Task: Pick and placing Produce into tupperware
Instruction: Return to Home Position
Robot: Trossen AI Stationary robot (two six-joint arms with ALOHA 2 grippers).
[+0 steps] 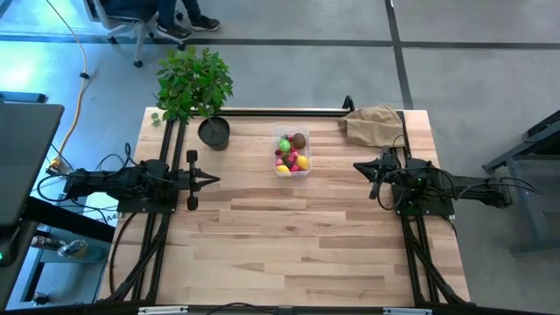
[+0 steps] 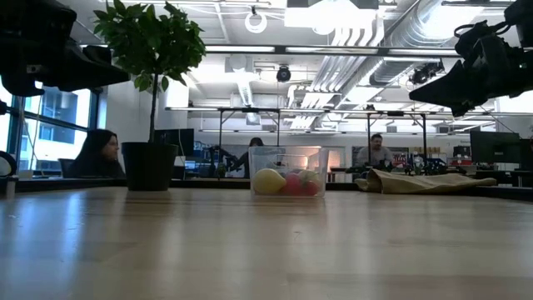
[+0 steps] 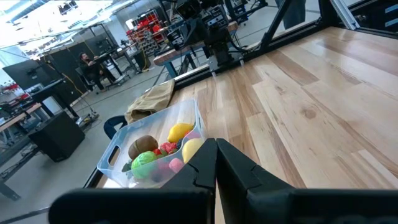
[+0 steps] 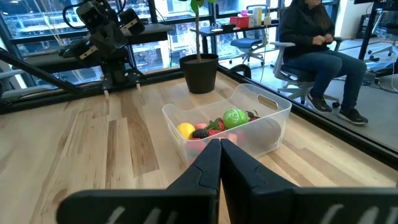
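The clear tupperware [image 1: 292, 153] stands on the wooden table toward its far edge, between both arms. Inside it lies the Produce [image 1: 290, 152]: yellow lemons, red berries, a green round one and a brown one, also seen as Produce [image 3: 158, 152] and Produce [image 4: 217, 123]. My left gripper [image 1: 215, 180] waits at the table's left side, shut, pointing level toward the tub. My right gripper [image 1: 357, 164] waits at the right side, shut, pointing level toward the tub. Neither touches anything.
A black pot with a leafy plant [image 1: 213, 132] stands at the far left of the table. A tan paper bag [image 1: 372, 125] lies at the far right. A person [image 4: 317, 43] sits on a chair beyond the far edge. Bare wood [image 1: 297, 236] spans the near half.
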